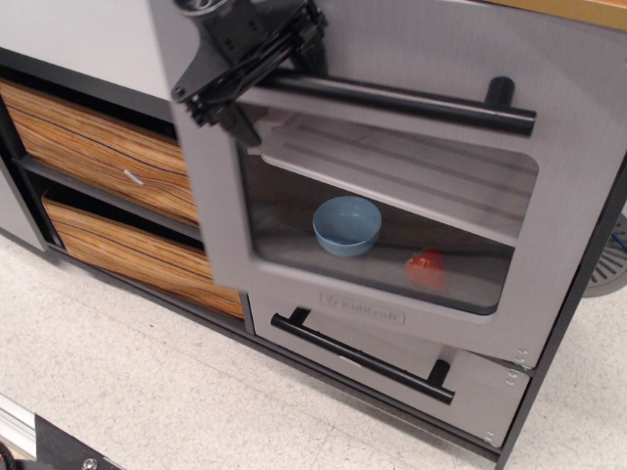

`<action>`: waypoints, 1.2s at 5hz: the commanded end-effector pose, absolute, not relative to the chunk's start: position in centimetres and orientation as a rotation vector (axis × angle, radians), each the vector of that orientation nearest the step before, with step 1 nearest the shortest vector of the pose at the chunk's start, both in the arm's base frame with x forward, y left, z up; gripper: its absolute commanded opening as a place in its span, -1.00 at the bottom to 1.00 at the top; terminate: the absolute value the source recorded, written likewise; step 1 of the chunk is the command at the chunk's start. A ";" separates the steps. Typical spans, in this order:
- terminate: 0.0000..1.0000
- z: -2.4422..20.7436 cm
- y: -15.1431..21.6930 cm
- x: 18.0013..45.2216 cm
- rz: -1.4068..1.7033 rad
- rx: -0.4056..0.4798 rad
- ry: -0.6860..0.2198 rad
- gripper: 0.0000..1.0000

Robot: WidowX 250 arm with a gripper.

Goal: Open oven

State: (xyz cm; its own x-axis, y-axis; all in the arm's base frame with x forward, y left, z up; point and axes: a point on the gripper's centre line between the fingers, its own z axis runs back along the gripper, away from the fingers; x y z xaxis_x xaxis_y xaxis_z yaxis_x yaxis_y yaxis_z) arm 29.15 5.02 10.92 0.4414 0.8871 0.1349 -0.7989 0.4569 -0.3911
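The oven [294,264] has a large silver-grey door with a rounded clear window and a long black bar handle [411,100] along its top. The door is swung outward at its left side, partly open, hinged at the right. My black gripper [257,73] is at the left end of the handle, its fingers [225,83] closed around the bar. Through the window I see a grey shelf [411,181], a blue bowl [347,225] and a red item [425,266] on the oven floor.
A smaller windowless grey drawer [470,387] with a black bar handle [362,356] sits below the oven. Two wood-grain drawers [88,147] stack at the left. A speckled white floor [147,392] lies in front.
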 end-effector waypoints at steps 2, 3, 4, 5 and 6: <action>-1.00 17.8 6.8 25.2 0.917 -0.310 -0.365 1.00; -1.00 17.7 7.9 21.8 0.816 -0.284 -0.287 1.00; -1.00 13.9 9.6 19.5 0.784 -0.146 -0.211 1.00; -1.00 11.3 12.0 18.2 0.768 -0.059 -0.179 1.00; -1.00 10.5 15.6 19.2 0.846 -0.032 -0.206 1.00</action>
State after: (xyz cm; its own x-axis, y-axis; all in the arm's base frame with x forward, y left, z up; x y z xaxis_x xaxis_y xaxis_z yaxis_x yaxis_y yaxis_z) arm 18.83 14.64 8.70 0.6463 0.7525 0.1269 -0.7447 0.6582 -0.1103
